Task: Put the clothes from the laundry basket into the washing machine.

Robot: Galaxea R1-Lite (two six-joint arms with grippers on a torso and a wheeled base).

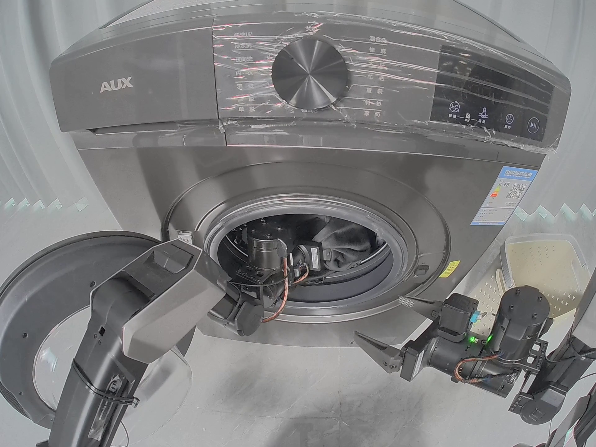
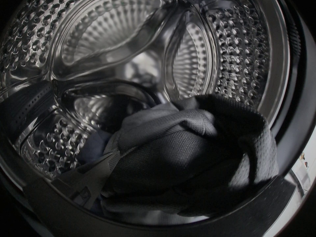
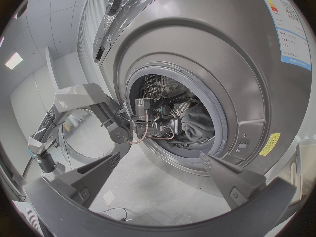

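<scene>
The grey washing machine (image 1: 347,175) stands in front of me with its round door (image 1: 37,293) swung open to the left. A dark garment (image 1: 344,240) lies in the drum mouth, bunched against the right side of the rim. My left gripper (image 1: 310,259) is inside the opening, right against the garment (image 2: 184,148). One of its fingers (image 2: 95,175) stands wide to the side, and the cloth covers the other, so it reads as open. My right gripper (image 1: 379,319) hangs open and holds nothing, low in front of the machine and right of the opening.
A white perforated laundry basket (image 1: 546,268) sits on the floor to the right of the machine, beside my right arm. The steel drum (image 2: 108,33) behind the garment is bare. Pale floor lies under the open door and both arms.
</scene>
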